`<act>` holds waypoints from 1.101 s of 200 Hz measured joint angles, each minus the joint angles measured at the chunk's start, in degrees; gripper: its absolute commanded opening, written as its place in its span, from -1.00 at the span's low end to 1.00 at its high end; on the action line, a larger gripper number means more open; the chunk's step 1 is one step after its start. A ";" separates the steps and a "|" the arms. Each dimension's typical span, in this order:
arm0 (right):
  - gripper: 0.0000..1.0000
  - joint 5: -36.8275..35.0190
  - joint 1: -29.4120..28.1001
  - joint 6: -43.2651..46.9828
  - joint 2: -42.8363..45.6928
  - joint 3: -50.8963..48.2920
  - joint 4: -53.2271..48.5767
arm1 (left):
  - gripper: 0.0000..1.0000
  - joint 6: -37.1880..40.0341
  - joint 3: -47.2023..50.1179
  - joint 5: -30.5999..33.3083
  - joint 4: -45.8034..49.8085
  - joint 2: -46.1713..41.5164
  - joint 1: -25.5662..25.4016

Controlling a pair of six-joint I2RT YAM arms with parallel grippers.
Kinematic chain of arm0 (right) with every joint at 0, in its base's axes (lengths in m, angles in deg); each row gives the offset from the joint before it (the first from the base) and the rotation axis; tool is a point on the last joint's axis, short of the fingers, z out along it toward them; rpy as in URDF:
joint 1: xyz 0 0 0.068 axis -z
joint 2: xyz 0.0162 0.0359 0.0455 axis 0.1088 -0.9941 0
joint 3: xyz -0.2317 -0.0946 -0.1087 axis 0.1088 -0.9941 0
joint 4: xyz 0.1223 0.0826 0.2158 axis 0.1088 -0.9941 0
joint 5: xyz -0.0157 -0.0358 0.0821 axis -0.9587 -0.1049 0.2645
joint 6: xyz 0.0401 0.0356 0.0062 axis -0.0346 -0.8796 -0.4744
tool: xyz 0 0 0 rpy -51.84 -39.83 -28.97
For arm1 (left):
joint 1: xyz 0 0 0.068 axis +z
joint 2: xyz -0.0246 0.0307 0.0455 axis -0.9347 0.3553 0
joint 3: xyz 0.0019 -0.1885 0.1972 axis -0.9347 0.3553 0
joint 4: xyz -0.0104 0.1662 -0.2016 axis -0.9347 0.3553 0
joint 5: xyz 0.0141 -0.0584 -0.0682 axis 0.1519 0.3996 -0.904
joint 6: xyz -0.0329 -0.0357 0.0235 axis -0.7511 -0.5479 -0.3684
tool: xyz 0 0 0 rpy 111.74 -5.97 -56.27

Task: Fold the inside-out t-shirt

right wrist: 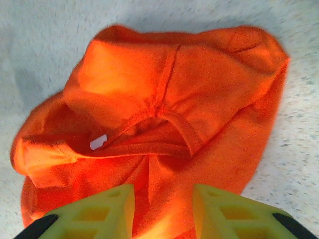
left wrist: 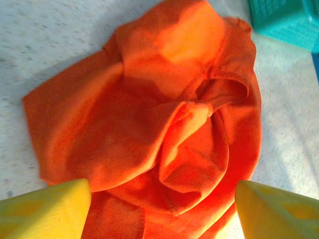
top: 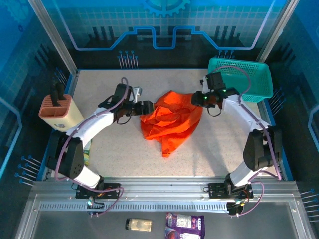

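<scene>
From above, the inside-out t-shirt (top: 172,119) is lying bunched mid-tabletop (top: 129,159), with the left pincer (top: 145,106) and right pincer (top: 198,98) crowding its opposite edges. The left wrist view is showing yellow fingers (left wrist: 45,209) spread wide, gripping nothing. In the right wrist view the fingers (right wrist: 234,214) are standing parted by the collar (right wrist: 179,127); I reckon each should be pinching one layer and drawing outward.
</scene>
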 measured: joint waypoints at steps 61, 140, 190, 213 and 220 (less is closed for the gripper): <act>0.04 -4.98 -4.79 6.10 -16.11 8.52 -3.61 | 0.38 7.28 -15.56 4.76 11.21 14.36 -6.40; -0.30 -18.58 -6.05 11.65 -28.94 19.87 -9.09 | -0.38 11.98 -17.90 9.29 17.79 20.48 -7.54; -0.94 -24.46 -5.92 12.90 -29.33 20.94 -11.06 | -0.75 13.57 -15.67 13.57 17.86 17.68 -7.58; -1.00 -25.73 -5.75 13.49 -28.15 22.25 -11.67 | -0.95 14.25 -15.72 15.52 17.81 13.55 -7.23; -1.00 -25.88 -5.64 13.64 -27.32 22.86 -12.15 | -0.97 14.62 -15.85 16.06 17.81 12.00 -6.97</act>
